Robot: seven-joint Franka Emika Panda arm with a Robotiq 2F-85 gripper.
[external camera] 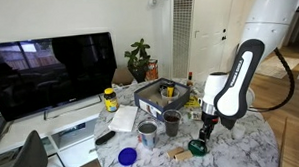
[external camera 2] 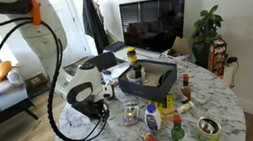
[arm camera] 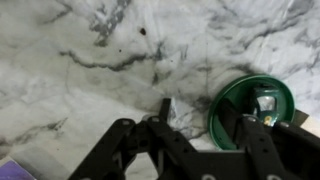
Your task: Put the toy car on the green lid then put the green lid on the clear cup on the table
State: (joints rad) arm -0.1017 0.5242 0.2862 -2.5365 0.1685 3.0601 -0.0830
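Observation:
The green lid lies rim-up on the marble table, at the right of the wrist view and near the table's front edge in an exterior view. A small pale-and-dark object, apparently the toy car, lies inside it. My gripper is open just above the table. One finger is over the lid's left inner edge and the other is outside it on bare marble. The gripper shows in both exterior views. The clear smoky cup stands upright to the left of the lid.
A grey-silver cup and a blue lid sit left of the clear cup. A dark tray with items, bottles, a yellow-capped jar, a plant and a TV stand behind. Bottles crowd the table.

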